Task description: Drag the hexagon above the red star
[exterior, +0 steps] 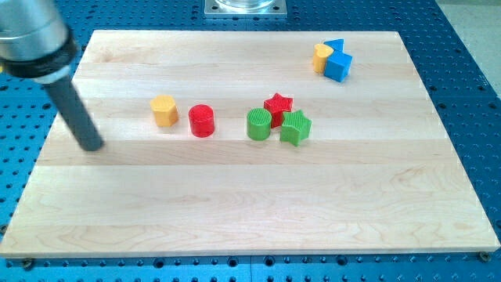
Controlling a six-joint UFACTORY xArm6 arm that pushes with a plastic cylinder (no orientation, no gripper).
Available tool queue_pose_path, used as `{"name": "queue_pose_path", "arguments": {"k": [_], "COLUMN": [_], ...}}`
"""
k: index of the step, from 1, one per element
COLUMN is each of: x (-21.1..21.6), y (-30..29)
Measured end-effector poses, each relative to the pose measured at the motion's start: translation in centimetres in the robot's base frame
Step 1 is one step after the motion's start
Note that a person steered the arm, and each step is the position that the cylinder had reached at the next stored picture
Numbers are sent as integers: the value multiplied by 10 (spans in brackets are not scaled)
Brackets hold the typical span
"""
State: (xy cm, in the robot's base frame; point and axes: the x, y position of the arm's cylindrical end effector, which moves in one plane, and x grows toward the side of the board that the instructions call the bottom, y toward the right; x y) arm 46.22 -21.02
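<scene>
Sitting at the view's left, my tip (93,146) touches nothing; there's no gripper, only a bare rod. We see the yellow hexagon (163,110) just left of the red cylinder (201,121), well left of the red star (278,104). Risk: a straight rightward push drives the hexagon into the cylinder and the green cylinder (259,124), scattering the cluster.

Red star (278,103): lower part covered by the green cylinder (259,124) and green star (296,127).
Blue triangle (335,45): largely masked by the blue cube (339,66) and yellow heart (321,56).
Rod: upper end cut off at the view's top-left corner.
Metal mount (246,7): cropped by the view's top.
</scene>
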Motion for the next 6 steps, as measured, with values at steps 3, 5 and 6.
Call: {"name": "queue_pose_path", "arguments": {"k": [3, 5, 6], "x": [-47, -34, -36], "y": [49, 33, 84]}}
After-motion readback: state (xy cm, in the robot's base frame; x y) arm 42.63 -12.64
